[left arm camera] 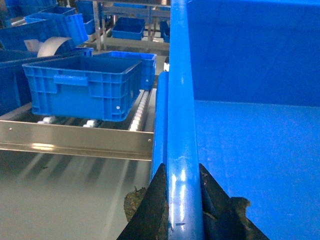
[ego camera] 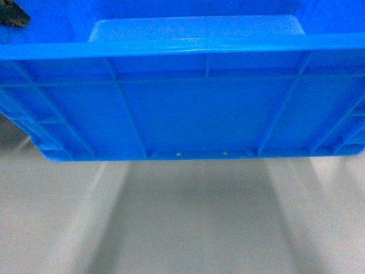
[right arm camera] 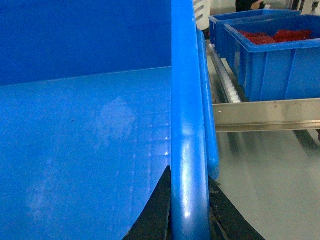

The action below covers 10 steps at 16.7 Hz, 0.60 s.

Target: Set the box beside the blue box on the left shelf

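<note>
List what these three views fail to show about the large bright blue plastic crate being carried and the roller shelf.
- Head view: the carried large bright blue plastic crate fills the frame, hiding the shelf; the floor below is blurred.
- Left wrist view: the crate's rim blocks the right part of the grey metal roller shelf, so the space beside the resting blue ribbed crate is only partly visible.
- Right wrist view: the right gripper is cut off by the bottom edge.
</note>
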{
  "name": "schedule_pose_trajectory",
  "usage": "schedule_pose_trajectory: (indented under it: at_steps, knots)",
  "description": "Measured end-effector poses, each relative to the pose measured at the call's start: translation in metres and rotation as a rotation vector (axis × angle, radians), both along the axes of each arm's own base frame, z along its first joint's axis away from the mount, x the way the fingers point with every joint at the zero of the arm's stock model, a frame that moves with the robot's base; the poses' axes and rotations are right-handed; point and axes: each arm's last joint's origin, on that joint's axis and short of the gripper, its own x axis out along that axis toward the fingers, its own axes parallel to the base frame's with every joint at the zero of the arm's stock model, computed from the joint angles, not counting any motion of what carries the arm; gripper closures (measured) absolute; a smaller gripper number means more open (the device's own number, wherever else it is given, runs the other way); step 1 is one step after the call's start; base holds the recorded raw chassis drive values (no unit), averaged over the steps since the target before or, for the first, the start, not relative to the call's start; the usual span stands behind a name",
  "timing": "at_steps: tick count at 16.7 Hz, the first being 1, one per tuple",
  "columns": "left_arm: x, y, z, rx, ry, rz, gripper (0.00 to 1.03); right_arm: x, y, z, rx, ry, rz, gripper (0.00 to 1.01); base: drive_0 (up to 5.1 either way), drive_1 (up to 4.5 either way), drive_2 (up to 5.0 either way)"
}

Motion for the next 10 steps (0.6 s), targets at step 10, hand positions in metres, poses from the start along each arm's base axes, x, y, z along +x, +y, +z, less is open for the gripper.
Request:
schedule_pose_trajectory:
  at_steps: [10]
  knots:
    - [0.0000,0.0000,0.0004,-0.001,-0.004,0.000,0.93,0.0000,0.0000,0.0004,0.001,-0.004,0.000,0.93,0.0,0.00,0.0]
